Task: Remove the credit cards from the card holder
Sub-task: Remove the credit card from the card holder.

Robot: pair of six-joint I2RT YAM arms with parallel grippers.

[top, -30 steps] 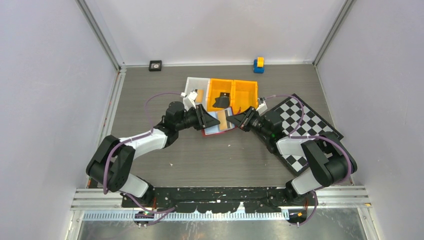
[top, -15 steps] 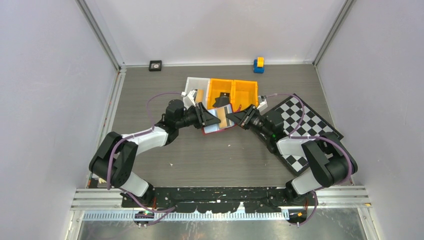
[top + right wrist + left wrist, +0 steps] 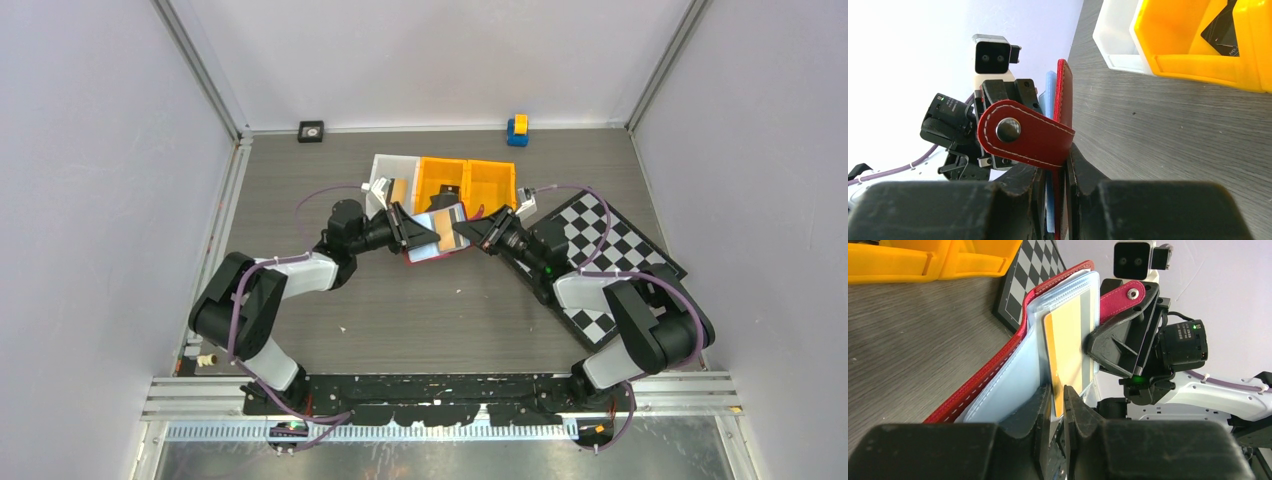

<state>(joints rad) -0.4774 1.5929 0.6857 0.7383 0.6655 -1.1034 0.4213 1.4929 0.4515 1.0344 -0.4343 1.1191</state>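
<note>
The card holder (image 3: pixel 437 243) is held upright mid-table, at 12 o'clock from the bases. The right gripper (image 3: pixel 1053 165) clamps its red cover. The left gripper (image 3: pixel 1058 400) pinches narrowly on 1 credit card (image 3: pixel 1068 340) — partly out of its sleeve, not free. Extraction looks underway — whether others are already out, I cannot tell.

I see a grey bench (image 3: pixel 420 320) carrying two orange bins (image 3: pixel 467 180), a white bin (image 3: pixel 392 160), a chequered board (image 3: pixel 625 245) and, far back, perhaps a toy block (image 3: pixel 517 129).
</note>
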